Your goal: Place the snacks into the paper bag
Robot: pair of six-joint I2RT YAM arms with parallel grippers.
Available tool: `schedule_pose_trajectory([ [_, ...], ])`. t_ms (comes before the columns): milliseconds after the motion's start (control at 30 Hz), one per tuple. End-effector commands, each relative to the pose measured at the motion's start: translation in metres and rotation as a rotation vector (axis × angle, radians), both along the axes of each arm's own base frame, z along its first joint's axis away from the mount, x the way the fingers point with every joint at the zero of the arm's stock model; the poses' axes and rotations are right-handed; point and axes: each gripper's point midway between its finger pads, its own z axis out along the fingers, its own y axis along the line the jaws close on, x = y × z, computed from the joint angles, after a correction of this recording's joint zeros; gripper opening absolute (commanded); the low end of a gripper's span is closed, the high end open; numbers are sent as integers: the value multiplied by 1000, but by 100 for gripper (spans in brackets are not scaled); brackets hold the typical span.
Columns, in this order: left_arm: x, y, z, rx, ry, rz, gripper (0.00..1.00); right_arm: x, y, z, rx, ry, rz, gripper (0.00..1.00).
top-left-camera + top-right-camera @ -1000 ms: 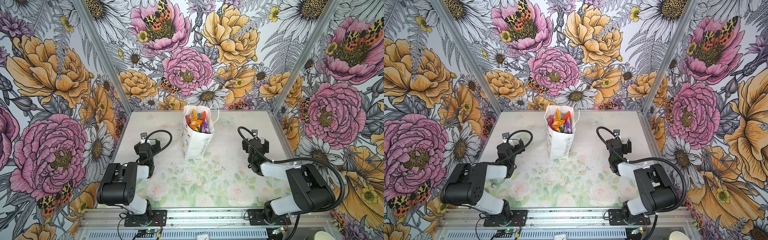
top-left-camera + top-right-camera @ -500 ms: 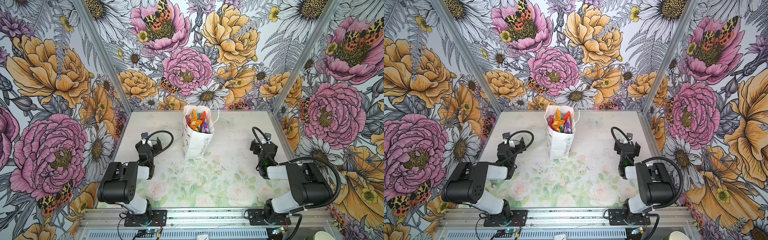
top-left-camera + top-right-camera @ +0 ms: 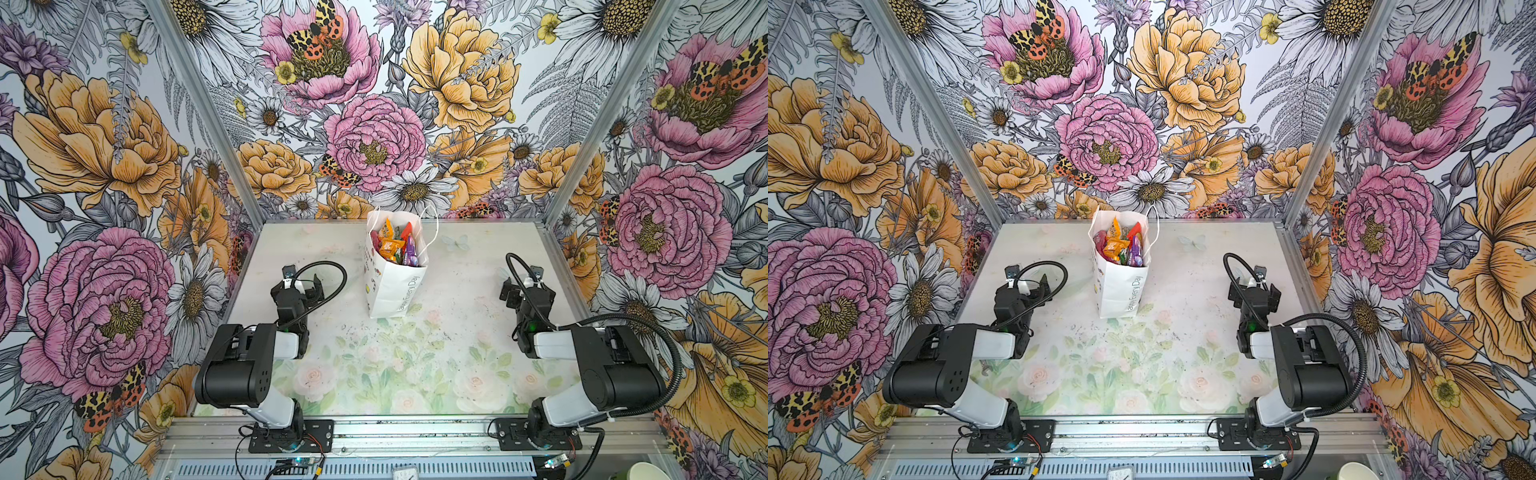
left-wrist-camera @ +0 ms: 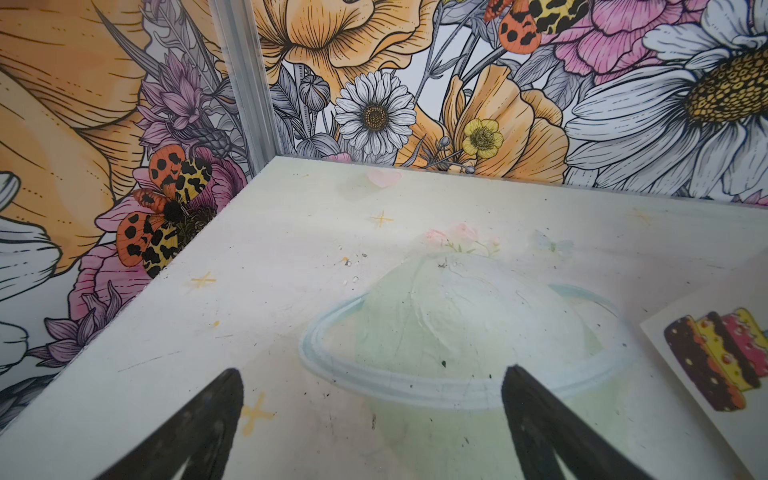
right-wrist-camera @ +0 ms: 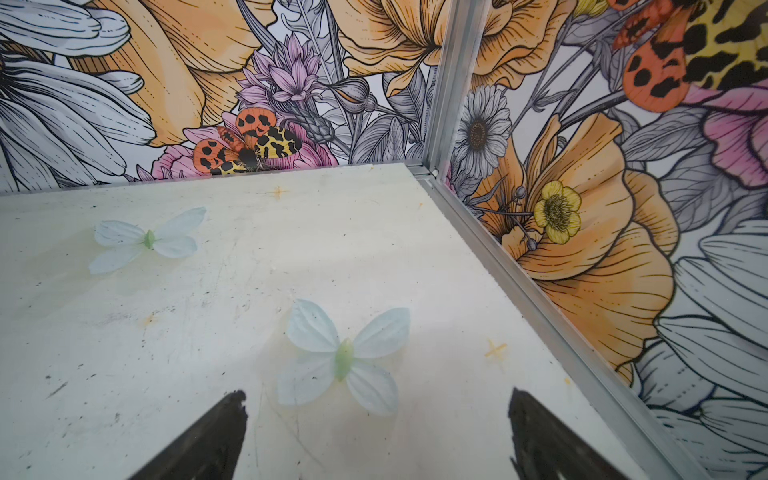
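Well, all the snacks I can see are bunched in the mouth of the paper bag. The bag stands upright toward the back of the table, roughly midway between the two arms. An orange packet lies on top of the pile, with a purple packet against the bag's right wall and a red tip poking up behind. Grey lettering runs up the bag's front corner, and a white cord handle loops off the right side of its rim.

Both arms are folded low at the near edge in both top views, one on each side and both well apart from the bag. The left gripper has its jaws spread wide with nothing between them. From its wrist camera, the two dark fingertips frame a pale ringed planet printed on the table. A corner of the paper bag, bearing a little layered-cake picture, sits off to one side and touches neither finger.

The right gripper is likewise spread wide and holds nothing. Its wrist camera looks at bare tabletop with a pale printed butterfly between the fingertips. Beyond that are the metal corner post and the flowered walls.
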Motion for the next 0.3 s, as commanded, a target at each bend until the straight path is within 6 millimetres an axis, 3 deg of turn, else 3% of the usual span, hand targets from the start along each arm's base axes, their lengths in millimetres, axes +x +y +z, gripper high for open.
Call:
schedule_pose_trajectory([
  [0, 4, -3, 12, -7, -42, -17, 99, 8, 2, 11, 16, -42, 8, 100],
  [267, 5, -3, 12, -7, -43, -18, 99, 7, 2, 12, 17, -45, 7, 100],
])
